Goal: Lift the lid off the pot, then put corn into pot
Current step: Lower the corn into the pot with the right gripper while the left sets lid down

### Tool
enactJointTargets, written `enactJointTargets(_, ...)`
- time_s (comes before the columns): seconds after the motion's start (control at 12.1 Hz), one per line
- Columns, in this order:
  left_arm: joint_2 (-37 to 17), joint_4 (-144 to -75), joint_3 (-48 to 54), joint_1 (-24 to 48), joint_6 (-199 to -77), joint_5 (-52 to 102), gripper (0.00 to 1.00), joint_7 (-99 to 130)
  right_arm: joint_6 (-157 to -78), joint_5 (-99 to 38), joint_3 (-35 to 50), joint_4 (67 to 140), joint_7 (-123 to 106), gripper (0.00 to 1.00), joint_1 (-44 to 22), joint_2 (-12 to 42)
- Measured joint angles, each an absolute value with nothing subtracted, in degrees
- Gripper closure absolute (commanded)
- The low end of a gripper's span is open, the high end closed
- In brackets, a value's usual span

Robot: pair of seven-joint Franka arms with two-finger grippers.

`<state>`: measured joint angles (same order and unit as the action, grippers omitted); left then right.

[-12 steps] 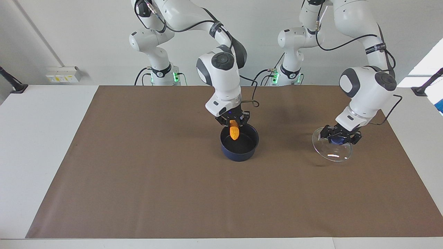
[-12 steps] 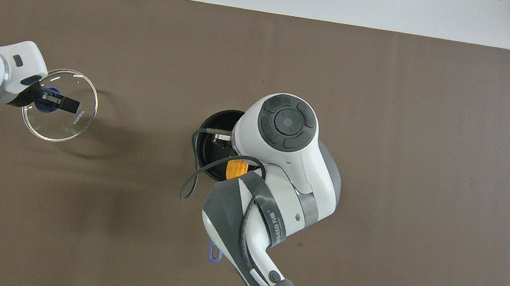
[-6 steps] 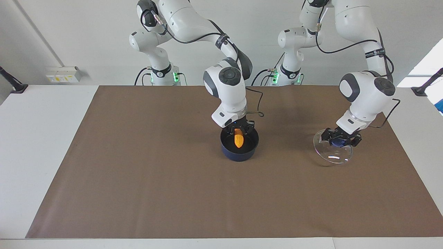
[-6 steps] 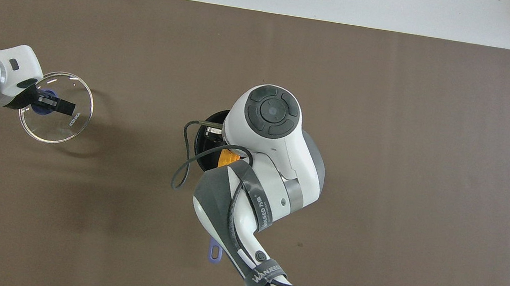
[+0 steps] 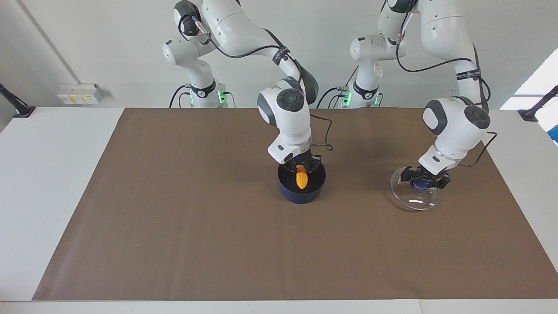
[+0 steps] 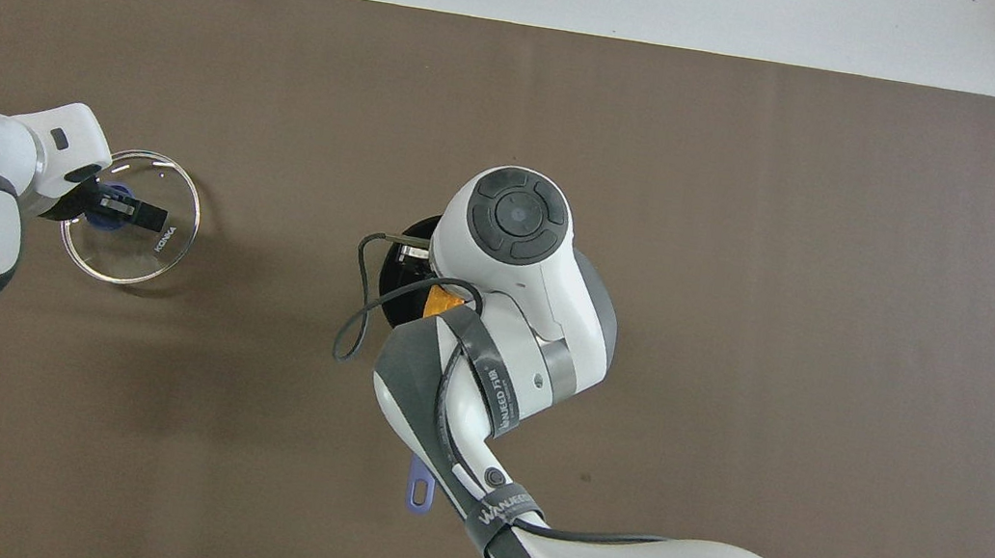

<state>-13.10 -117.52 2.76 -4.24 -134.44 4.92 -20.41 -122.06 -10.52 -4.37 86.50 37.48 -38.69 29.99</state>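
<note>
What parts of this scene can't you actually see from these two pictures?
- Overhead view: the right arm covers most of the pot and corn, and the right gripper entirely.
- Facing view: the pot's handle is hidden by the pot and arm; only its tip shows overhead.
- Both views: whether the corn touches the pot's bottom, or the lid touches the mat, cannot be told.

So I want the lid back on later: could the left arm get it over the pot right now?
Probably not yet. The left end effector holds the lid by its knob, but the right end effector, gripping the corn, sits in the pot mouth.
</note>
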Motion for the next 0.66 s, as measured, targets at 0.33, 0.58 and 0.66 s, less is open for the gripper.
enactJointTargets(0.33, -13.14, -118.76, 2.74, -4.24, -135.45, 4.91, 0.89, -20.42, -122.67, -10.52, -4.38, 86.53, 37.47, 1.00, -38.34, 30.43)
enactJointTargets(0.58, -13.14, -120.22, 2.74, -4.24, -136.40, 4.91, 0.74, -20.42, -122.86, -10.52, -4.37, 86.98, 37.47, 1.00, -38.62, 30.72)
enactJointTargets(0.66, -13.13, -120.57, 2.74, -4.24, -136.41, 4.91, 0.57, -20.42, -122.93, -10.52, -4.37, 87.13, 37.47, 1.00, -38.62, 30.78)
